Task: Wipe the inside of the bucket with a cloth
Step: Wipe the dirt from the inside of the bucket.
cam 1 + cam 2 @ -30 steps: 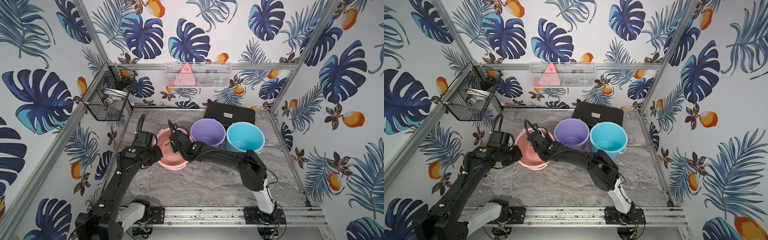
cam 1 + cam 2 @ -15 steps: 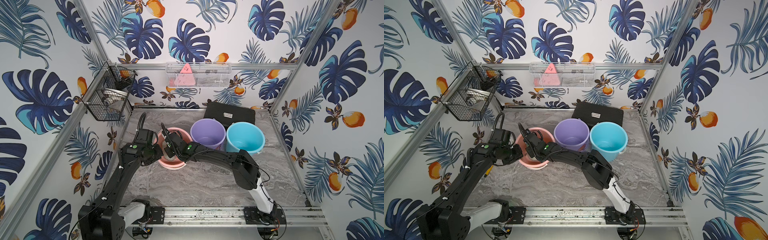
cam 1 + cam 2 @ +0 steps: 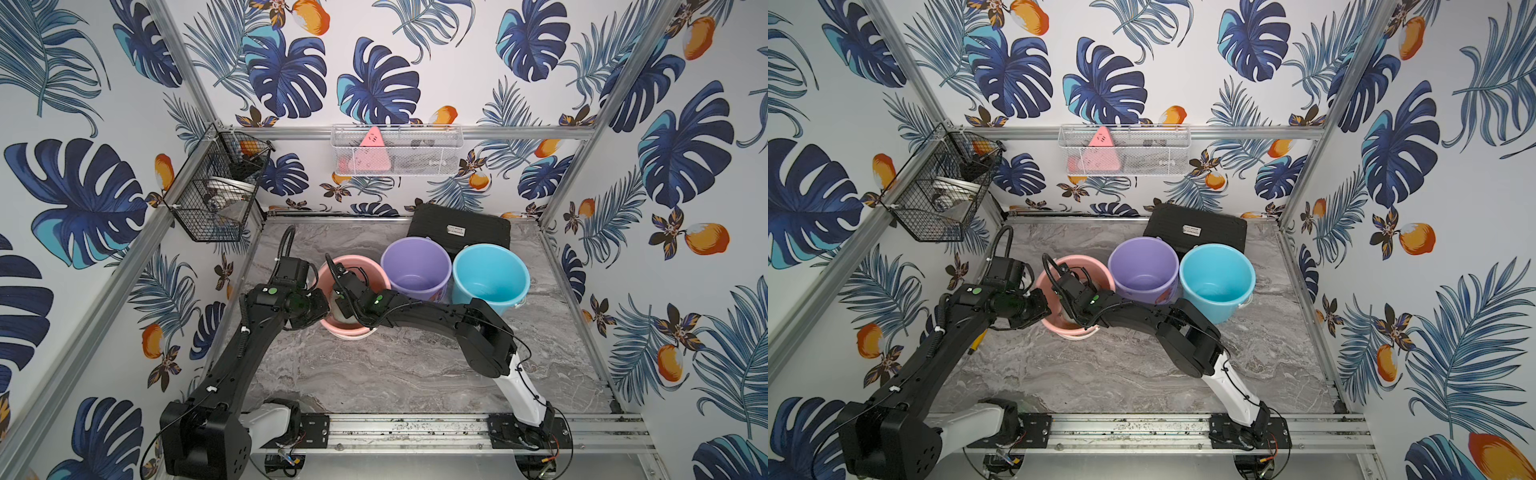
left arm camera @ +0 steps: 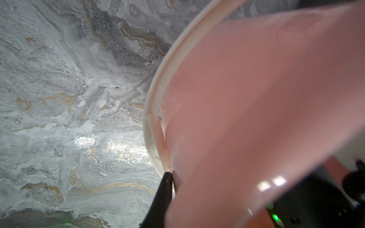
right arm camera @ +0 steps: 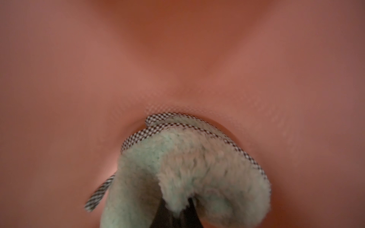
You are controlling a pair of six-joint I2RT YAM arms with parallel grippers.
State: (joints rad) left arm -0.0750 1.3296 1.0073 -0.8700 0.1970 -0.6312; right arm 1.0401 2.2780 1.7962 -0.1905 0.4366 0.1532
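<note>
The pink bucket (image 3: 356, 262) (image 3: 1076, 262) stands tilted on the marble table, left of the other buckets. My left gripper (image 3: 323, 309) (image 3: 1045, 311) is shut on its near-left rim; in the left wrist view one black finger (image 4: 164, 194) presses outside the pink wall (image 4: 256, 98). My right gripper (image 3: 344, 311) (image 3: 1068, 312) reaches down inside the bucket, shut on the cloth (image 3: 340, 300). The right wrist view shows the fluffy pale green cloth (image 5: 187, 167), with a checked hem, pressed against the pink inner wall (image 5: 177, 59).
A purple bucket (image 3: 415, 270) touches the pink one, with a blue bucket (image 3: 490, 276) to its right. A black case (image 3: 459, 230) lies behind them. A black wire basket (image 3: 216, 195) and a white mesh shelf (image 3: 397, 151) hang on the walls.
My right gripper has moved with the cloth deeper into the bucket. The left gripper keeps its hold on the rim, shifted slightly.
</note>
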